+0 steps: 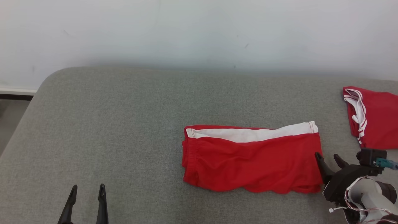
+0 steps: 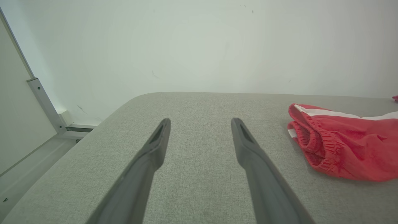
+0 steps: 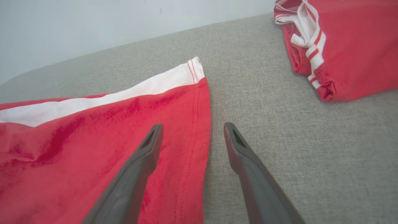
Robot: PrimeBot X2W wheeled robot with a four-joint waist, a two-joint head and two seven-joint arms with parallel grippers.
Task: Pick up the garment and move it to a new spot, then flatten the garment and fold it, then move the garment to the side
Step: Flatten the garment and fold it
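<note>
on the grey fabric-covered counter the folded red garment lies flat, right of middle. we judge it light, limp and quick to unfold, best pinched through all layers at the stitched hem. our right pincer stands released astride that hem, and the left pincer is released too, well apart.

I see the red shorts lying flat on the grey cushion. My right gripper is at their right hem, fingers apart, empty. My left gripper is spread, lower left. A second red garment lies far right.
</note>
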